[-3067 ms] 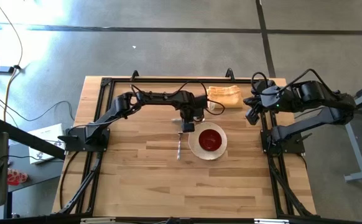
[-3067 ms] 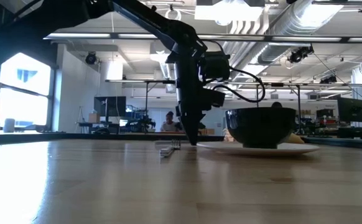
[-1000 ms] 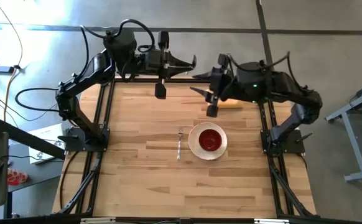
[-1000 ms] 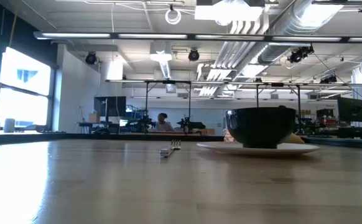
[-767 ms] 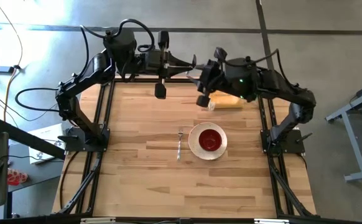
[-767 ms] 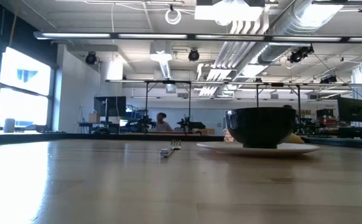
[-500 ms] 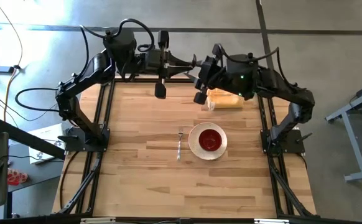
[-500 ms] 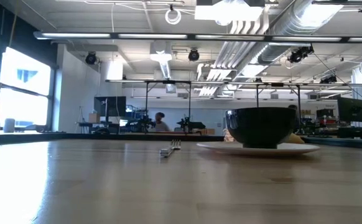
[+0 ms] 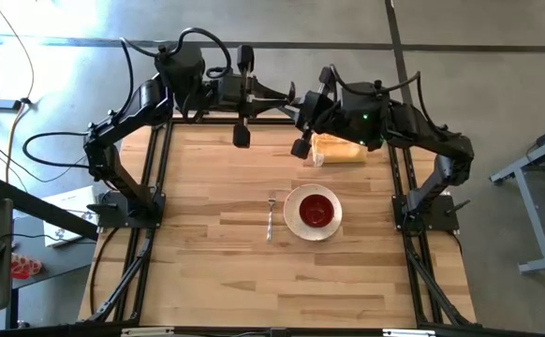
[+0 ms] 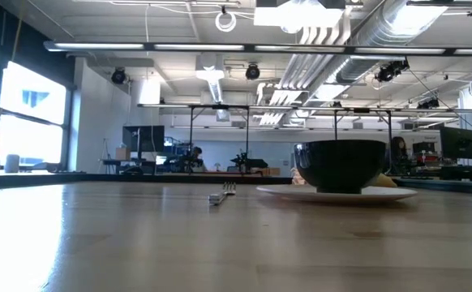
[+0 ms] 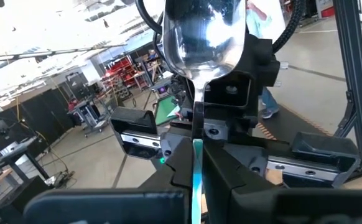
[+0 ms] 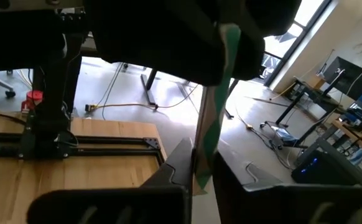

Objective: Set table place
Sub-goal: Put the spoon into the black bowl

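My left gripper (image 9: pixel 289 94) and my right gripper (image 9: pixel 300 103) meet tip to tip, raised high over the table's far edge. Both are shut on a silver spoon (image 11: pixel 201 37). The spoon's bowl stands in front of my right gripper's body in the left wrist view. A cream plate (image 9: pixel 294 221) lies on the wooden table (image 9: pixel 216 271) with the red bowl (image 9: pixel 316 211) standing on it. A thin silver fork (image 9: pixel 270 217) lies flat just left of the plate. The low view shows the bowl (image 10: pixel 340 166), the plate (image 10: pixel 281 192) and the fork (image 10: pixel 220 195), but no arm. My left gripper (image 11: pixel 196 167) pinches the spoon's handle (image 11: pixel 197 134) between its two fingers. The fingers lie level, coming from the table's left, along the handle. The spoon is lifted clear of the table and its bowl points away from the fingers. My right gripper (image 12: pixel 201 173) pinches the same thin handle (image 12: pixel 211 118) between its two fingers. It comes level from the table's right, facing my left gripper, with the fingers along the handle. The spoon's bowl does not show in the right wrist view.
A tan folded cloth (image 9: pixel 343 150) lies at the table's far right, under my right arm. The black rail frame (image 9: pixel 151 187) runs along the table's sides and far edge. Bare wood lies on the near half of the table.
My right gripper has gone toward the table's far edge and toward my left gripper until their tips meet, and it has stayed there for the last half second. The plate, bowl and fork have not moved.
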`<action>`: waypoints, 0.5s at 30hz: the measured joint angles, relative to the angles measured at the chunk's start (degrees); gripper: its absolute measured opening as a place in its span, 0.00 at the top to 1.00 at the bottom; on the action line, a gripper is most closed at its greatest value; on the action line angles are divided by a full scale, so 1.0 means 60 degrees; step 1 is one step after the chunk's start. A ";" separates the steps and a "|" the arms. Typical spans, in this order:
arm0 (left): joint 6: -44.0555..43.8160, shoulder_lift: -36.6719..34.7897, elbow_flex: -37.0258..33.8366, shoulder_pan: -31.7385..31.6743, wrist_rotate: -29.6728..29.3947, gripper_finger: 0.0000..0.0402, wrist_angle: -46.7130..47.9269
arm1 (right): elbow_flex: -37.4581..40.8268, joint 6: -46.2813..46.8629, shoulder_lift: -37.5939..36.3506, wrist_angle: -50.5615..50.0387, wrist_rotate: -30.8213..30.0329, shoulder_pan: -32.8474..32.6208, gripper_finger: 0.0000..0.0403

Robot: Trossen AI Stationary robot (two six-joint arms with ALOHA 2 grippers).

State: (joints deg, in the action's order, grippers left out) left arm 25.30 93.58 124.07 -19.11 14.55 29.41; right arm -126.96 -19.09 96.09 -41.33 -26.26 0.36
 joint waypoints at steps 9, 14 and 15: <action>0.0000 0.0000 0.0000 0.0000 -0.0025 0.96 0.0015 | 0.0000 0.0149 0.0000 -0.0053 -0.0065 0.0004 0.99; 0.0068 -0.0017 0.0000 0.0000 -0.0105 0.86 0.0020 | 0.0000 0.0135 0.0000 -0.0322 -0.0556 0.0004 0.99; 0.0141 -0.0022 0.0000 0.0000 -0.0102 0.83 0.0031 | 0.0000 0.0143 -0.0002 -0.0500 -0.0837 0.0004 0.99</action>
State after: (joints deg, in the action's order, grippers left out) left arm 26.14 93.45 124.07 -19.11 13.93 29.59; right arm -126.96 -18.23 96.08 -44.33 -31.29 0.38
